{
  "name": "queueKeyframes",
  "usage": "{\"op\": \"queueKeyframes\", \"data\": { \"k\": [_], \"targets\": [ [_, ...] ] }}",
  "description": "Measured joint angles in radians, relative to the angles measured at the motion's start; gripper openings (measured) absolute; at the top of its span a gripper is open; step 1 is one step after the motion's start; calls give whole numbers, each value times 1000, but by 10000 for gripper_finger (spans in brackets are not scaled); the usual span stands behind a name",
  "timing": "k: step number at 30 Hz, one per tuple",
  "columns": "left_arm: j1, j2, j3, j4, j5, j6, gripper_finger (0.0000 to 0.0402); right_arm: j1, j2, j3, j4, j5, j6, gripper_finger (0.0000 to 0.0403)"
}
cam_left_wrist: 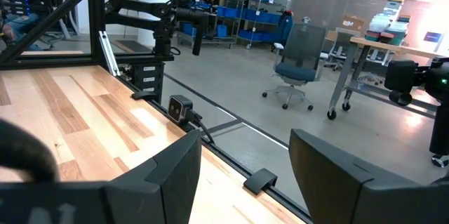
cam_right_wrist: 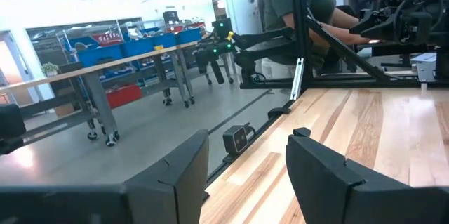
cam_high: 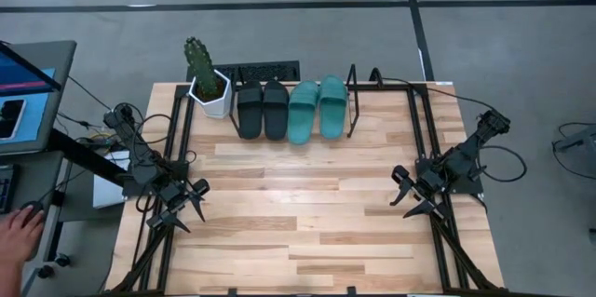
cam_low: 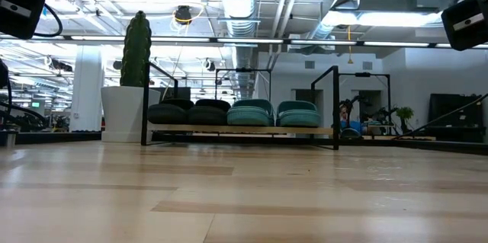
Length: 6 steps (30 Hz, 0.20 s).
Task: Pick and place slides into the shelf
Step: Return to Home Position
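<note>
Two black slides and two green slides rest side by side on the shelf, well beyond both grippers. The left gripper hovers over the wooden counter, fingers spread and empty. The right gripper faces it, well apart, likewise spread. A potted cactus stands just beside the black slides.

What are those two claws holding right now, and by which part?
Nothing. The left gripper and the right gripper are both open and empty, near the table's sides. All four sandals sit on the shelf.
</note>
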Motion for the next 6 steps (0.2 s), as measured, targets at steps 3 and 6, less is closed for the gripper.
{"op": "queueKeyframes", "data": {
  "k": [3, 6],
  "targets": [
    [0, 0, 0, 0, 0, 0, 204, 0, 0, 0, 0, 0, 0, 178],
    [0, 0, 0, 0, 0, 0, 204, 0, 0, 0, 0, 0, 0, 177]
  ]
}}
